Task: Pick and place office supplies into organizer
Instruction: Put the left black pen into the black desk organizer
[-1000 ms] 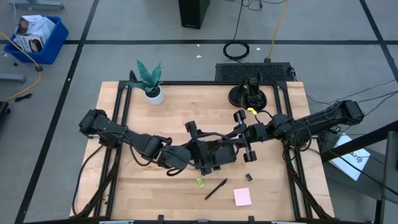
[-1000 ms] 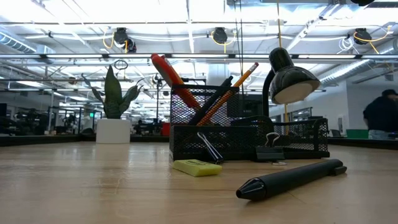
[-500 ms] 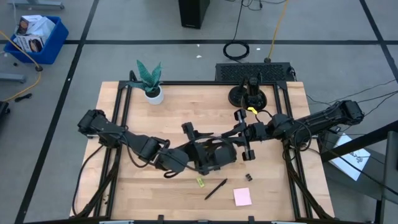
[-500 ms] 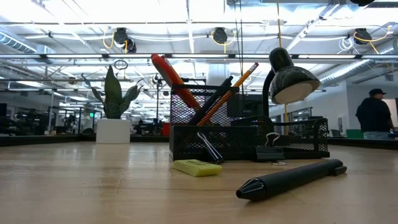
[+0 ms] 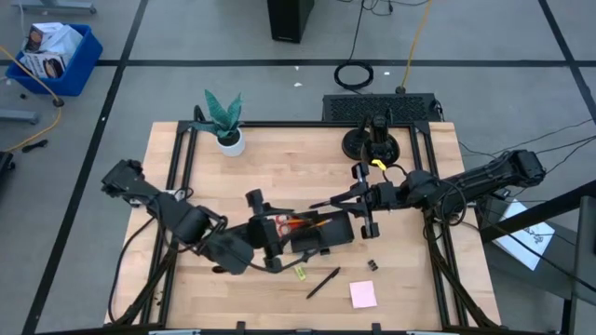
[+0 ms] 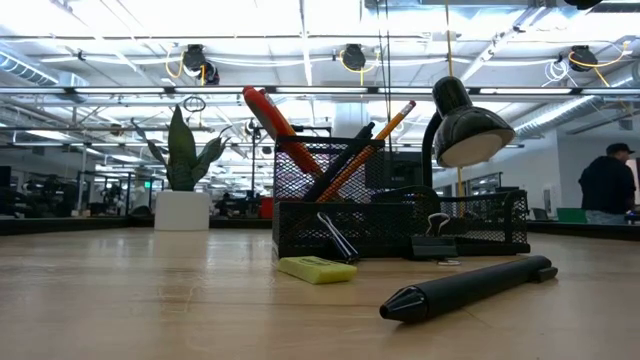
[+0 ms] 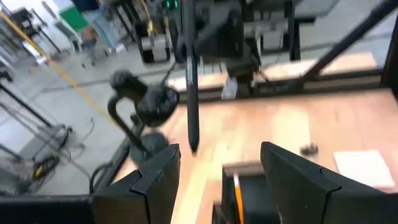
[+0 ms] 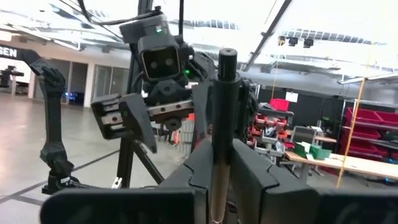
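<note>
The black mesh organizer [image 5: 326,238] [image 6: 400,222] stands mid-table, holding red-handled scissors [image 5: 279,222] [image 6: 280,128] and orange pencils [image 5: 313,223] [image 6: 386,128]. My left gripper [image 5: 272,238] [image 7: 221,180] is open, just left of the organizer, touching nothing. My right gripper [image 5: 358,196] [image 8: 225,168] is shut on a black pen [image 5: 331,201] [image 7: 191,93] above the organizer's far right side. On the table near the near edge lie a second black pen [image 5: 323,282] [image 6: 470,288], a yellow-green piece [image 5: 300,273] [image 6: 317,268], a black clip [image 5: 372,266] and a pink pad [image 5: 363,294]. My right gripper pinches the black pen's shaft [image 8: 221,146] between its two fingers. The pen runs along the fingers, and its free end [image 8: 227,57] juts out past them. The fingers come from the table's right. The pen is lifted clear, its tip [image 7: 193,148] slanting down toward the left.
A plant in a white pot [image 5: 224,121] [image 6: 183,190] stands at the far left corner. A black lamp [image 5: 372,141] [image 6: 460,125] stands at the far edge, behind the right gripper. Bare wood lies at the near left [image 5: 196,288]. A person [image 6: 610,180] is in the room beyond.
My left gripper has drawn back from over the organizer toward the table's left and near edge, uncovering the scissors and pencils in it. The right gripper has kept still with the pen.
</note>
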Available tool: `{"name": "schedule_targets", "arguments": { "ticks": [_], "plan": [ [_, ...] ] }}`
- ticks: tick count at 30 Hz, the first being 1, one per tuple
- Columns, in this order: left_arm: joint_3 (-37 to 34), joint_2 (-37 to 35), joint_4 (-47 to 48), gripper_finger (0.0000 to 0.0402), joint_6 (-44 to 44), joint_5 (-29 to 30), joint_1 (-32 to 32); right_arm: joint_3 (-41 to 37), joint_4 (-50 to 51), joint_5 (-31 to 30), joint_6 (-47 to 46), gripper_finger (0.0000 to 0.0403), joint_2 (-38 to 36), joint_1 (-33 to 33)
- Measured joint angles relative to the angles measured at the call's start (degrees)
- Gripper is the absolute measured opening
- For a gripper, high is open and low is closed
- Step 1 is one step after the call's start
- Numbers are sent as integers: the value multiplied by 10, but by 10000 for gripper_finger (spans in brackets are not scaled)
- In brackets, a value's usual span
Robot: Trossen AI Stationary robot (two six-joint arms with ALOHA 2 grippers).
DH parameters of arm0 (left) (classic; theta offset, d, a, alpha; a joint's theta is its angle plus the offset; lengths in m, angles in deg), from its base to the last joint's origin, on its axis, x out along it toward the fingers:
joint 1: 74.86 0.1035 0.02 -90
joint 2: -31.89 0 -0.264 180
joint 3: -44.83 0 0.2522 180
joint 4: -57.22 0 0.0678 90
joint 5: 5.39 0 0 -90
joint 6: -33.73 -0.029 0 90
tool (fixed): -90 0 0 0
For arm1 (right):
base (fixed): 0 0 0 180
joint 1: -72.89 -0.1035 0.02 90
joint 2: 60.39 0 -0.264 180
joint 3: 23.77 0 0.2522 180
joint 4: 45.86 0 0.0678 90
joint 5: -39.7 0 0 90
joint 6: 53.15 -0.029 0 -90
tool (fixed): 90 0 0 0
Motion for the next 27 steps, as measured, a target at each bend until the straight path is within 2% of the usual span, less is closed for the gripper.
{"name": "schedule_targets", "arguments": {
  "ticks": [8, 12, 19, 27],
  "plan": [
    [0, -4, 140, 230, 136, 2, -22, 0, 8, 0, -10, 30, -6, 0],
    [0, -4, 179, 230, 163, 5, -22, 0, 23, -11, -11, 28, -6, 0],
    [0, -4, 264, 230, 222, 62, -20, 0, 52, -14, -18, 29, -6, 0],
    [0, -4, 358, 230, 297, 68, -3, 0, 106, -44, -31, 30, 5, 0]
  ]
}}
